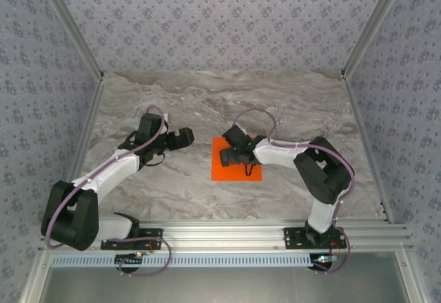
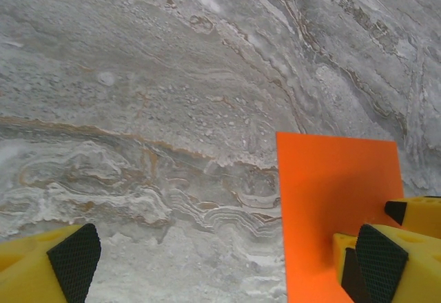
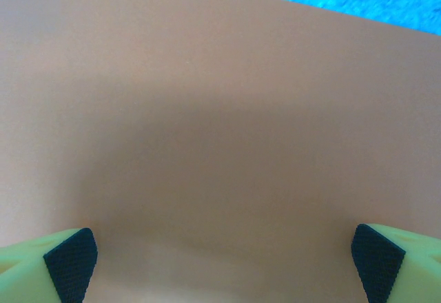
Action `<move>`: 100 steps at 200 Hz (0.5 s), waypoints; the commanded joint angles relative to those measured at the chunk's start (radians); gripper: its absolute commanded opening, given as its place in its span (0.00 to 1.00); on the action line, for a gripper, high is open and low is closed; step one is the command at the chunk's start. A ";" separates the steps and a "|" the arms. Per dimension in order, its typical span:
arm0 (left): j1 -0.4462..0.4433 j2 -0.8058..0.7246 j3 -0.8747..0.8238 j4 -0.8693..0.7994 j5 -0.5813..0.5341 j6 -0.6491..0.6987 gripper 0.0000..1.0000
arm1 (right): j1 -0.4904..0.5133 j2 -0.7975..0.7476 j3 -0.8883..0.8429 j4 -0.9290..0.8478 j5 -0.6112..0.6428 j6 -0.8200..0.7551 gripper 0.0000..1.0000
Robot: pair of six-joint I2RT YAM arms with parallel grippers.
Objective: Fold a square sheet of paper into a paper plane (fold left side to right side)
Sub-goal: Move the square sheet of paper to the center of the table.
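1. The square sheet of paper [image 1: 233, 173], bright orange, lies flat and unfolded on a grey marble table [image 1: 289, 96].
2. The right gripper [image 3: 222, 260] is directly above the sheet, pointing down at its plain orange surface. Its jaws are spread wide and grasp nothing. Whether the fingertips touch the sheet cannot be told.
3. The left gripper [image 2: 227, 262] is just left of the sheet, jaws also spread wide and empty. One of its fingers is near the sheet's left edge.
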 commanded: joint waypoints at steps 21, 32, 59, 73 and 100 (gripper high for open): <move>-0.045 0.051 0.039 0.036 0.104 -0.086 0.98 | -0.029 -0.083 0.027 -0.086 -0.089 0.014 1.00; -0.061 0.070 0.042 0.051 0.138 -0.112 0.97 | -0.057 -0.099 0.031 -0.083 -0.105 -0.002 1.00; -0.113 0.146 0.075 0.063 0.215 -0.162 0.94 | -0.151 -0.094 0.038 -0.085 -0.122 -0.055 1.00; -0.147 0.191 0.092 0.083 0.253 -0.191 0.92 | -0.204 -0.071 0.046 -0.081 -0.141 -0.081 1.00; -0.226 0.269 0.108 0.139 0.285 -0.250 0.91 | -0.278 -0.023 0.075 -0.076 -0.163 -0.115 1.00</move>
